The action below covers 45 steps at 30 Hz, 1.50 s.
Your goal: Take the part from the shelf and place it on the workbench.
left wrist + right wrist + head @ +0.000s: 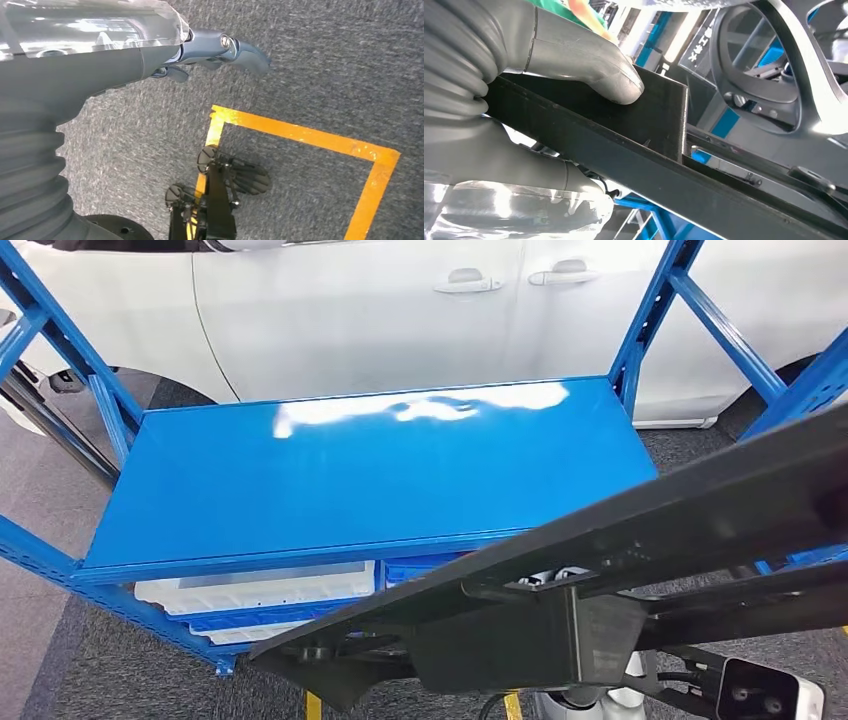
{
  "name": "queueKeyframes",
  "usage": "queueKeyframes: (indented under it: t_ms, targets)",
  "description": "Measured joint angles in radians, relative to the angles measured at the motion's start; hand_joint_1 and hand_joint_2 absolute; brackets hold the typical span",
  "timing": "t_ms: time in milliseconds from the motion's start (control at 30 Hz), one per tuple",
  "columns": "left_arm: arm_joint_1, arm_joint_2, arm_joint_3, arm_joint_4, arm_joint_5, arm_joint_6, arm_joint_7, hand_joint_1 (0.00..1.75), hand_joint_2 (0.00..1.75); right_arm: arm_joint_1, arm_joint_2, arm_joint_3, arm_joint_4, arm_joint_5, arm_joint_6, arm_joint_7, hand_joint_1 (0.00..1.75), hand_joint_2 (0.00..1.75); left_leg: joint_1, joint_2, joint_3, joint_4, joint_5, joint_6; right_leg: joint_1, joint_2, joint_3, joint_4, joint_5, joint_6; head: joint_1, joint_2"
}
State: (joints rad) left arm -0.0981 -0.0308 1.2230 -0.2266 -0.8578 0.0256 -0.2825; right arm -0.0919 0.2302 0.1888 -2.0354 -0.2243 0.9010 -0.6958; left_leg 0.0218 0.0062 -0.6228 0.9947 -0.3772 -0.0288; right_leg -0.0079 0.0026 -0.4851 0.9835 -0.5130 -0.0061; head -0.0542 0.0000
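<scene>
Above the blue shelf (370, 475) the long black part (600, 540) is carried by the right hand (574, 75), which grips it firmly. Left hand (220, 50) hangs empty, fingers apart. Next, I judge, it must go to the workbench.

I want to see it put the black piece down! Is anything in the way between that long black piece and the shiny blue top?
Nothing visible is. The right hand grips the long black part, held just in front of the blue workbench top. That top looks bare, showing just bright reflections. The left hand hangs over the floor, holding nothing.
</scene>
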Motion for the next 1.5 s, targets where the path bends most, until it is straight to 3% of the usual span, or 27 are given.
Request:
queueKeyframes:
  t_ms: [67,167,200,233,267,333,400,500,567,667,700,733,767,833,867,933,1033,1100,1167,1200,1233,1267,1333,1400,1433,1500]
  targets:
    - [0.001,0.0,0.0,0.0,0.002,0.004,0.005,0.0,1.75,0.004,0.002,-0.011,0.0,-0.005,0.015,0.0,1.75,1.75,0.002,-0.001,-0.022,0.05,-0.041,-0.007,0.001,-0.002,-0.007,-0.005,0.014,-0.019,0.0,0.0]
    - [0.004,-0.002,0.0,0.0,0.004,0.009,0.013,0.0,1.75,0.012,0.003,-0.023,0.002,-0.009,0.03,0.0,1.75,1.75,0.001,-0.001,-0.096,0.25,-0.155,-0.007,0.013,-0.005,-0.024,-0.004,0.026,-0.035,0.0,0.0]
    - [0.005,-0.002,0.0,0.0,0.005,0.011,0.015,0.0,1.75,0.014,0.003,-0.026,0.003,-0.008,0.033,0.0,1.75,1.75,0.0,-0.001,-0.107,0.292,-0.169,-0.005,0.018,-0.006,-0.028,-0.002,0.029,-0.038,0.0,0.0]
    - [0.006,-0.002,0.0,0.0,0.005,0.012,0.018,0.0,1.75,0.016,0.003,-0.03,0.006,-0.008,0.035,0.001,1.75,1.75,-0.002,-0.001,-0.099,0.296,-0.163,-0.002,0.023,-0.005,-0.032,0.0,0.03,-0.039,0.0,0.0]
    - [0.006,-0.002,0.0,0.0,0.004,0.013,0.022,0.0,1.75,0.018,0.003,-0.032,0.008,-0.008,0.036,0.001,1.75,1.75,-0.005,-0.001,-0.071,0.259,-0.14,0.005,0.028,-0.005,-0.034,0.002,0.031,-0.04,0.0,0.0]
    - [0.005,-0.001,0.0,0.0,0.001,0.013,0.028,0.0,1.75,0.018,0.003,-0.036,0.013,-0.008,0.039,0.001,1.75,1.75,-0.013,-0.002,0.018,0.117,-0.092,0.024,0.036,-0.005,-0.035,0.007,0.03,-0.041,0.0,0.0]
    - [0.005,-0.001,0.0,0.0,-0.001,0.012,0.031,0.0,1.75,0.018,0.003,-0.038,0.018,-0.008,0.043,0.001,1.75,1.75,-0.021,0.0,0.069,0.025,-0.075,0.036,0.038,-0.006,-0.039,0.01,0.03,-0.038,0.0,0.0]
    - [0.005,-0.005,0.0,0.0,-0.001,0.011,0.034,0.0,1.75,0.019,0.003,-0.043,0.022,-0.008,0.051,0.001,1.75,1.75,-0.02,0.001,0.074,-0.001,-0.071,0.039,0.036,-0.006,-0.043,0.013,0.03,-0.026,0.0,0.0]
    - [0.003,-0.011,0.0,0.001,-0.001,0.011,0.036,0.0,1.75,0.019,0.004,-0.047,0.022,-0.006,0.054,0.001,1.75,1.75,-0.011,0.003,0.077,-0.016,-0.063,0.043,0.034,-0.004,-0.06,0.051,0.004,-0.01,0.0,0.0]
    - [0.002,-0.018,0.0,0.001,-0.001,0.01,0.037,0.0,1.75,0.022,0.004,-0.054,0.023,0.0,0.053,0.001,1.75,1.75,-0.003,0.004,0.073,-0.021,-0.056,0.043,0.012,-0.002,-0.154,0.239,-0.087,0.018,0.0,0.0]
    - [0.003,-0.02,0.0,0.001,-0.001,0.009,0.037,0.0,1.75,0.023,0.004,-0.055,0.024,0.002,0.053,0.001,1.75,1.75,0.001,0.004,0.071,-0.021,-0.056,0.04,0.003,-0.002,-0.183,0.292,-0.102,0.026,0.0,0.0]
    - [0.003,-0.022,0.0,0.001,-0.001,0.008,0.037,0.0,1.75,0.023,0.004,-0.056,0.025,0.004,0.052,0.001,1.75,1.75,0.006,0.004,0.07,-0.02,-0.055,0.036,-0.006,-0.003,-0.195,0.312,-0.096,0.035,0.0,0.0]
    - [0.003,-0.024,0.0,0.001,-0.001,0.007,0.037,0.0,1.75,0.023,0.004,-0.057,0.026,0.006,0.052,0.001,1.75,1.75,0.011,0.003,0.07,-0.018,-0.056,0.031,-0.014,-0.003,-0.186,0.289,-0.07,0.044,0.0,0.0]
    - [0.002,-0.027,0.0,0.001,-0.001,0.005,0.035,0.0,1.75,0.022,0.004,-0.057,0.026,0.006,0.05,0.001,1.75,1.75,0.023,0.001,0.07,-0.01,-0.06,0.016,-0.03,-0.003,-0.121,0.149,0.007,0.062,0.0,0.0]
    - [0.001,-0.028,0.0,0.001,-0.002,0.006,0.034,0.0,1.75,0.021,0.004,-0.057,0.026,0.006,0.049,0.001,1.75,1.75,0.025,-0.001,0.068,-0.005,-0.063,0.006,-0.032,0.0,-0.092,0.084,0.031,0.064,0.0,0.0]
    - [0.0,-0.027,0.0,0.001,-0.001,0.008,0.031,0.0,1.75,0.02,0.005,-0.058,0.026,0.005,0.048,0.001,1.75,1.75,0.024,-0.003,0.064,-0.001,-0.063,-0.014,-0.031,0.007,-0.071,0.029,0.043,0.052,0.0,0.0]
    - [0.0,-0.027,0.0,0.001,-0.001,0.013,0.029,0.0,1.75,0.02,0.008,-0.058,0.026,0.004,0.047,0.0,1.75,1.75,0.03,-0.003,0.062,-0.002,-0.065,-0.036,-0.024,0.009,-0.079,0.03,0.047,0.016,0.0,0.0]
    - [0.0,-0.027,0.0,0.001,-0.002,0.013,0.029,0.0,1.75,0.019,0.009,-0.058,0.026,0.006,0.046,0.0,1.75,1.75,0.031,-0.002,0.031,0.068,-0.111,-0.036,-0.019,0.006,-0.079,0.026,0.052,-0.004,0.0,0.0]
    - [0.0,-0.027,0.0,0.001,-0.005,0.014,0.029,0.0,1.75,0.019,0.01,-0.058,0.026,0.008,0.044,0.001,1.75,1.75,0.023,-0.002,-0.034,0.214,-0.184,-0.027,-0.007,0.004,-0.081,0.026,0.053,-0.018,0.0,0.0]
    - [0.001,-0.027,0.0,0.001,-0.007,0.016,0.028,0.0,1.75,0.019,0.01,-0.058,0.026,0.009,0.043,0.001,1.75,1.75,0.018,-0.002,-0.063,0.276,-0.206,-0.022,0.001,0.003,-0.082,0.026,0.053,-0.022,0.0,0.0]
    - [0.002,-0.027,0.0,0.001,-0.008,0.019,0.027,0.0,1.75,0.019,0.01,-0.058,0.027,0.01,0.042,0.001,1.75,1.75,0.011,-0.003,-0.076,0.306,-0.208,-0.015,0.008,0.003,-0.082,0.026,0.053,-0.026,0.0,0.0]
    - [0.002,-0.027,0.0,0.001,-0.009,0.023,0.026,0.0,1.75,0.019,0.01,-0.058,0.027,0.01,0.04,0.002,1.75,1.75,0.004,-0.003,-0.069,0.294,-0.192,-0.006,0.016,0.004,-0.081,0.026,0.053,-0.028,0.0,0.0]
    - [0.002,-0.027,0.0,0.001,-0.011,0.03,0.027,0.0,1.75,0.019,0.01,-0.058,0.027,0.008,0.037,0.002,1.75,1.75,-0.014,-0.004,-0.006,0.168,-0.126,0.024,0.028,0.005,-0.077,0.026,0.052,-0.033,0.0,0.0]
    - [0.001,-0.025,0.0,0.001,-0.01,0.035,0.031,0.0,1.75,0.019,0.01,-0.057,0.026,0.006,0.036,0.002,1.75,1.75,-0.028,-0.002,0.052,0.05,-0.087,0.049,0.036,0.005,-0.076,0.028,0.051,-0.033,0.0,0.0]
    - [0.0,-0.025,0.0,0.001,-0.009,0.038,0.032,0.0,1.75,0.019,0.01,-0.057,0.026,0.004,0.034,0.002,1.75,1.75,-0.032,-0.002,0.063,0.026,-0.084,0.056,0.037,0.004,-0.077,0.029,0.051,-0.031,0.0,0.0]
    - [0.002,-0.026,0.0,0.001,-0.006,0.04,0.034,0.0,1.75,0.018,0.01,-0.056,0.027,0.003,0.032,0.002,1.75,1.75,-0.032,-0.001,0.067,0.014,-0.081,0.057,0.037,0.003,-0.08,0.029,0.053,-0.025,0.0,0.0]
